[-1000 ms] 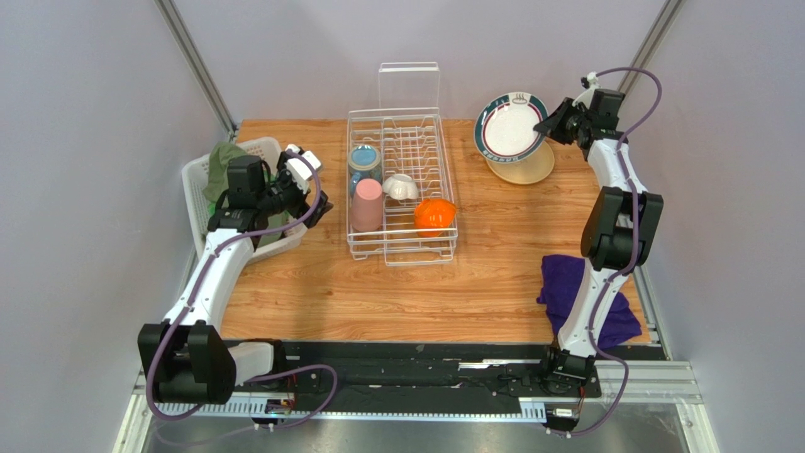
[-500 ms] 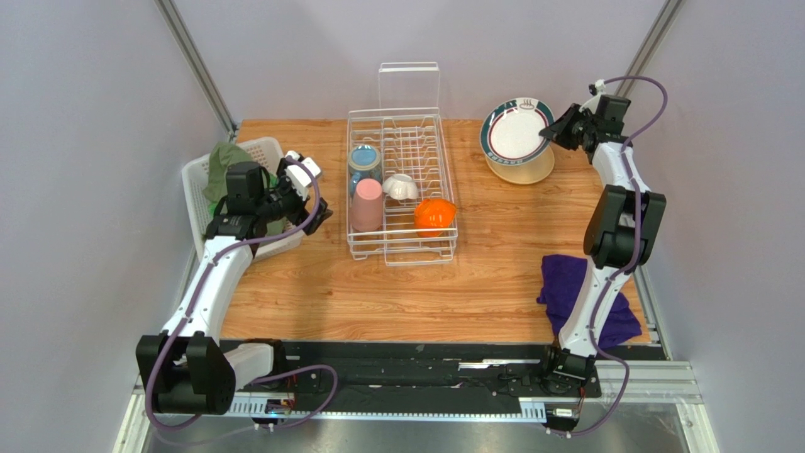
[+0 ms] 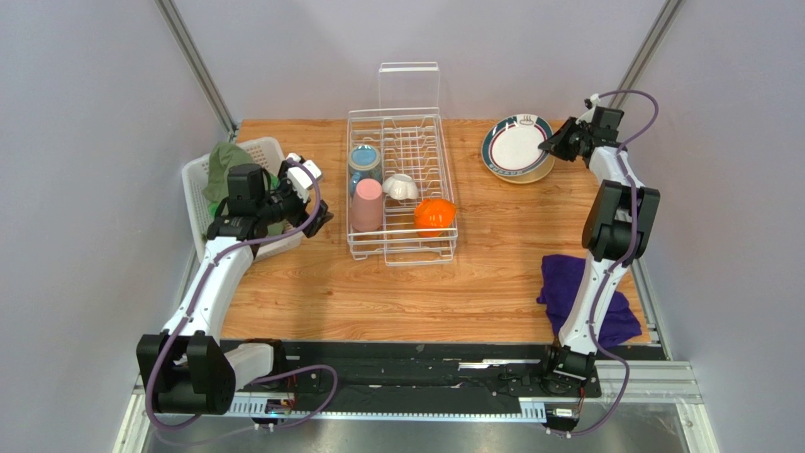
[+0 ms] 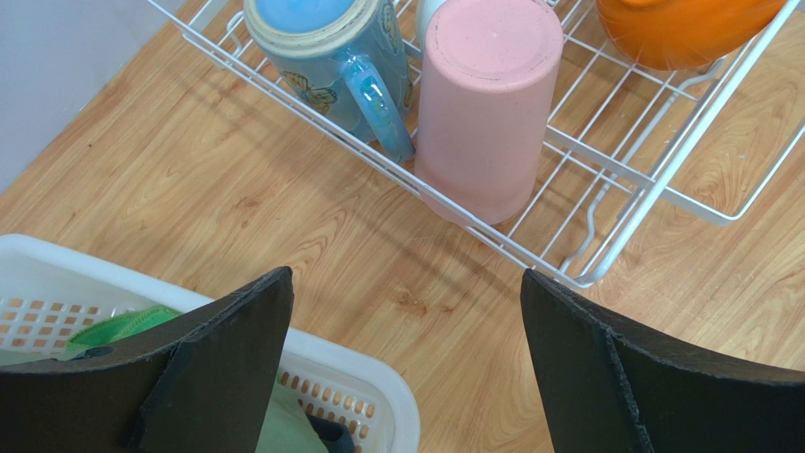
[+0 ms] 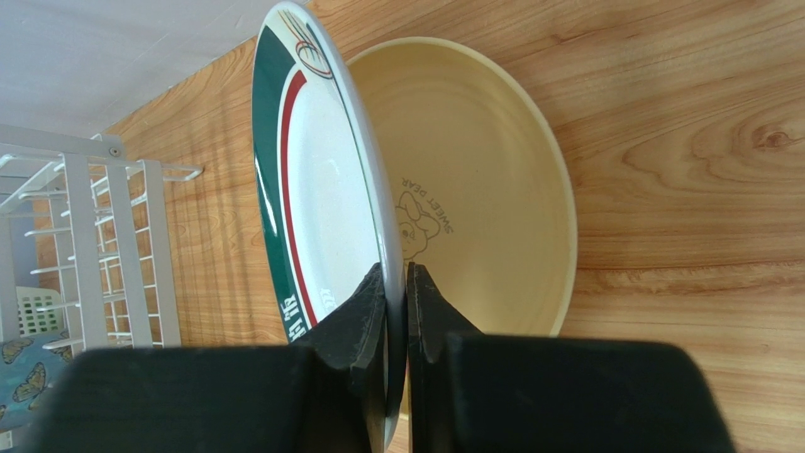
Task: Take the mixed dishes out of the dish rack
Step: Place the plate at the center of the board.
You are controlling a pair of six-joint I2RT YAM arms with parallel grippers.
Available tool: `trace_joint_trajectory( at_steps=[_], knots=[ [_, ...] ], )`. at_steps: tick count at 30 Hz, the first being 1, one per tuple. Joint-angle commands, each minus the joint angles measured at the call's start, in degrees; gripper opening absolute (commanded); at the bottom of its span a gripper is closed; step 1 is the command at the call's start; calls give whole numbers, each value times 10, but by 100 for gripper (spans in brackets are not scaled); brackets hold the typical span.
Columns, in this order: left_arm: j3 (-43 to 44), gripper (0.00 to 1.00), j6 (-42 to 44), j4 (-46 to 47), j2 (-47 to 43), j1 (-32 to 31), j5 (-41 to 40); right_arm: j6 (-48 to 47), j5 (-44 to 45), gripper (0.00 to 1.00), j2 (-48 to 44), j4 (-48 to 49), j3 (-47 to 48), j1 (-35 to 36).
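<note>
The white wire dish rack [image 3: 402,236] stands mid-table with an upright wire loop at its far end. In it are the blue patterned mug [image 3: 364,159], the pink cup [image 3: 367,205], the small white cup [image 3: 403,188] and the orange bowl [image 3: 434,217]. My right gripper [image 3: 550,145] is shut on the rim of the dark-rimmed white plate [image 3: 515,146], holding it low and tilted over the pale yellow plate [image 5: 491,179] on the table. My left gripper [image 3: 316,212] is open and empty, left of the rack, over the basket's edge. The mug [image 4: 331,57] and pink cup [image 4: 487,94] show ahead of it.
A white plastic slatted basket [image 3: 203,179] with green cloth sits at the left table edge. A purple cloth [image 3: 567,283] lies at the right front, beside the right arm. The side walls stand close to both arms.
My right gripper has lowered the dark-rimmed plate down toward the yellow plate. The left arm has barely moved.
</note>
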Motion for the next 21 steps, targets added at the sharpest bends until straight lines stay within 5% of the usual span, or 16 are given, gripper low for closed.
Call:
trace_joint_trajectory(
  at_steps=[1,21],
  knots=[
    [-3,98,5,13,-4,2,22,-9,6,0,8,9,41,-4],
    [-11,98,11,11,-11,2,26,-9,0,9,24,-11,55,-15]
  ],
)
